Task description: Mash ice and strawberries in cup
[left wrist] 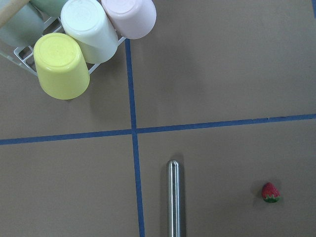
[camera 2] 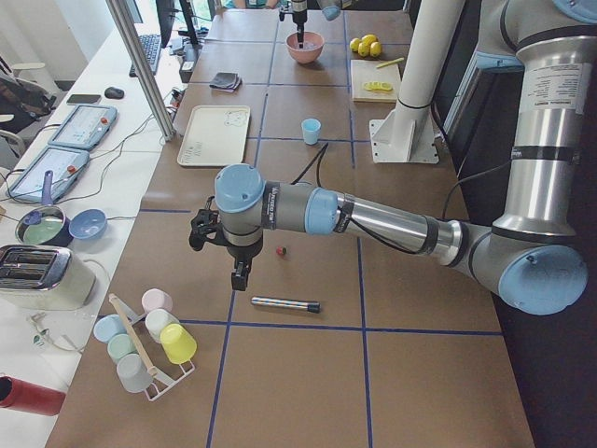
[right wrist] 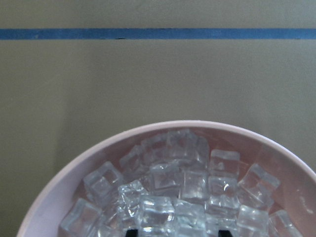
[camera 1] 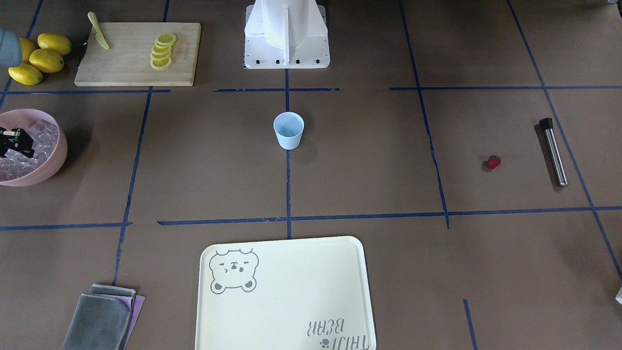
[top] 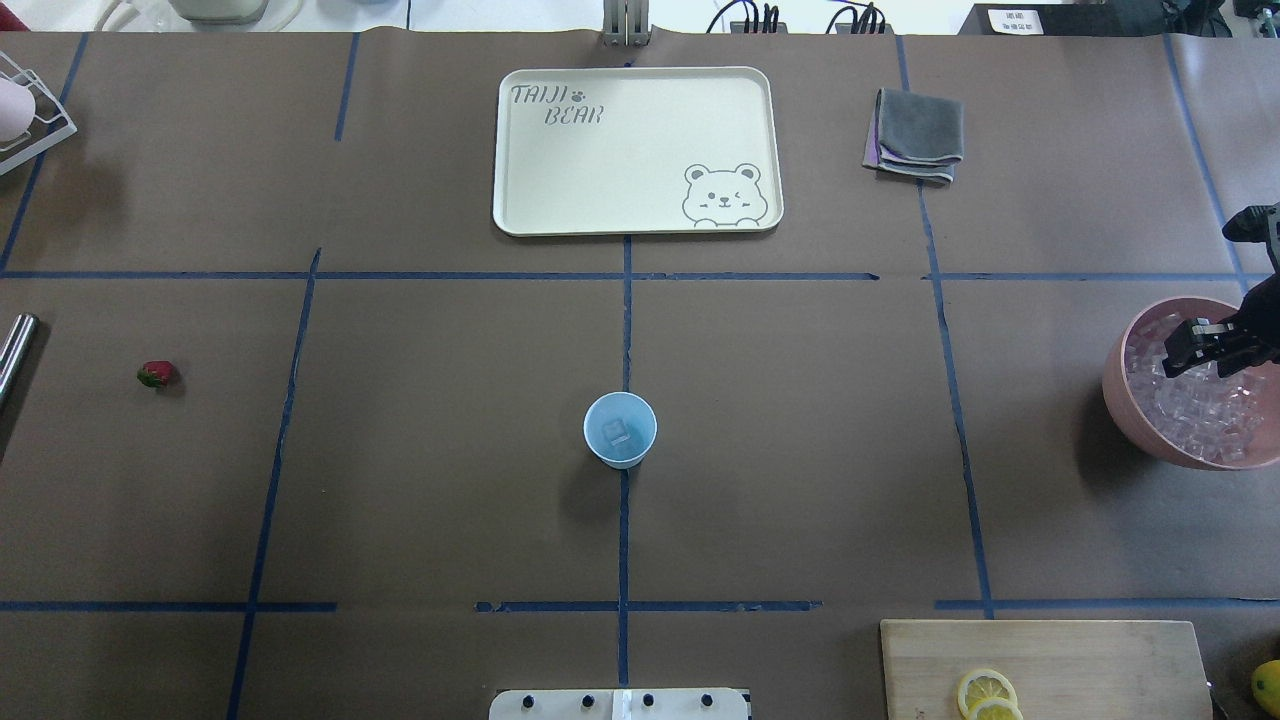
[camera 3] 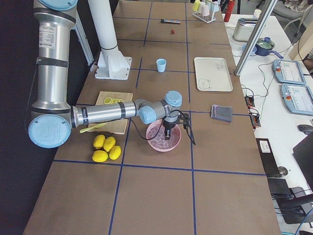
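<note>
Jaws of the right gripper (top: 1192, 345) parted, tips down among the small clear ice cubes (right wrist: 182, 182) heaped in the large round pink bowl (top: 1125, 405) at the right edge of the brown table (top: 450, 480); hold on any cube unclear. Opening of the left gripper (camera 2: 241, 273), hanging above the left end and seen only from the side, not tellable. Small pale blue plastic cup (top: 620, 430) upright at the centre, one cube inside. Small red strawberry (top: 157, 374) loose near the left edge, beside a black-capped steel rod (camera 1: 554, 151).
</note>
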